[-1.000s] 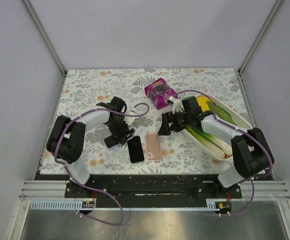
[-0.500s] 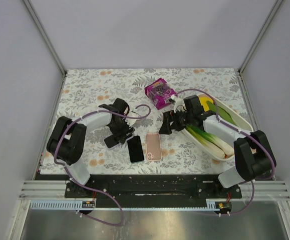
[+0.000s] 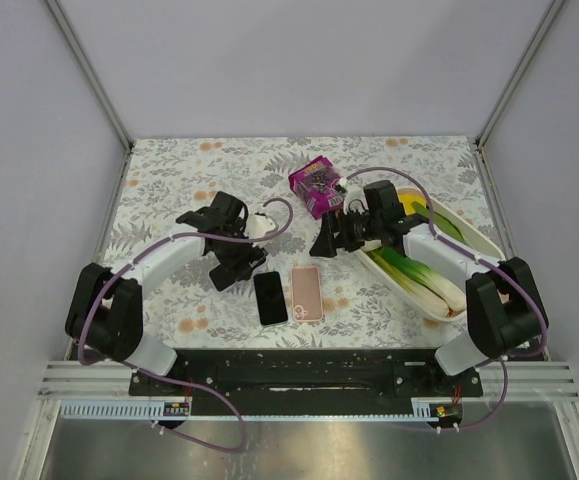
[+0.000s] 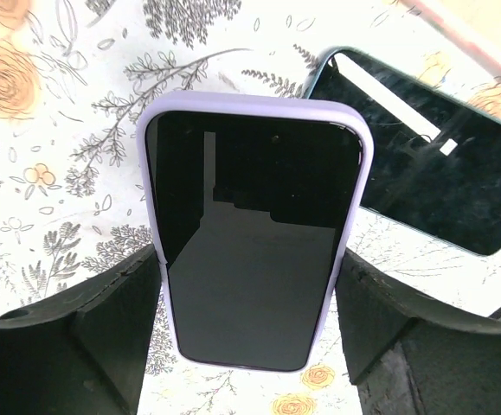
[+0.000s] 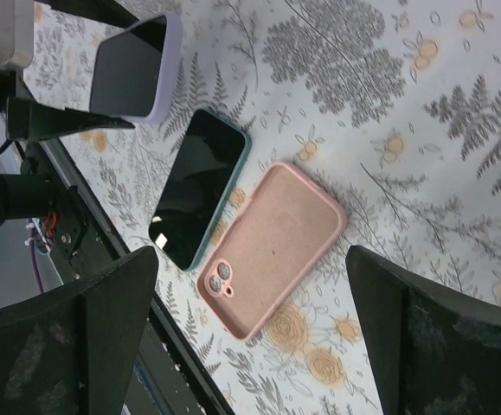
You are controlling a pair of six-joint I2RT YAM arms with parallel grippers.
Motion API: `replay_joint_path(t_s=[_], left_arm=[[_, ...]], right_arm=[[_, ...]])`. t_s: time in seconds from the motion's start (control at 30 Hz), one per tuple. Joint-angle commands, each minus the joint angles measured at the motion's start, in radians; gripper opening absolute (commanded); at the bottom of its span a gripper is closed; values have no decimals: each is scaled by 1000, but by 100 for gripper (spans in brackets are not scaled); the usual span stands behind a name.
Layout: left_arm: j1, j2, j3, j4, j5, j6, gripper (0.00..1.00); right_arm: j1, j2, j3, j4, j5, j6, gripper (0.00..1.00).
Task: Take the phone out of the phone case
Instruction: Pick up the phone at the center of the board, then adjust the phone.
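You have a lilac phone case (image 4: pixel 250 105) around a phone (image 4: pixel 250 242) whose screen is glossy black. You also see a second phone (image 5: pixel 200 188), black with a teal edge, and a pale pink case (image 5: pixel 272 246). Your tablecloth (image 3: pixel 169 180) is white, printed with grey foliage and orange flowers. The packet (image 3: pixel 319 185) is magenta, and the leeks (image 3: pixel 424 278) are green and white.

The lilac case (image 4: pixel 150 138) has a matt, smooth, rubbery-looking rim. The phone (image 4: pixel 250 242) in it shows glossy, reflective black glass. The second phone (image 4: pixel 423 164) has glossy glass, dust-specked and smeared, within a matt rim. The pink case (image 5: pixel 276 242): matt, smooth back. The table cover (image 4: pixel 51 173): matt floral print. Fingers of the left gripper (image 4: pixel 250 270) and right gripper (image 5: pixel 252 258): matt black plastic, faintly ridged. The purple packet (image 3: pixel 319 185): shiny wrapper.
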Motion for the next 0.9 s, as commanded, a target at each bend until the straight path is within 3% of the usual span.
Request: replay_joint_path(t_s=[0.0, 0.27, 0.5, 0.87], left_arm=[[-1, -88, 49, 13, 62, -24, 0], [-62, -142, 97, 5, 73, -74, 0], [-99, -164, 129, 13, 65, -111, 0], [-151, -165, 172, 21, -10, -142, 0]], right_arm=[[53, 56, 105, 75, -20, 44, 99], [136, 211, 280, 91, -31, 119, 99], [167, 284, 318, 120, -50, 172, 100], [215, 343, 317, 170, -99, 228, 87]])
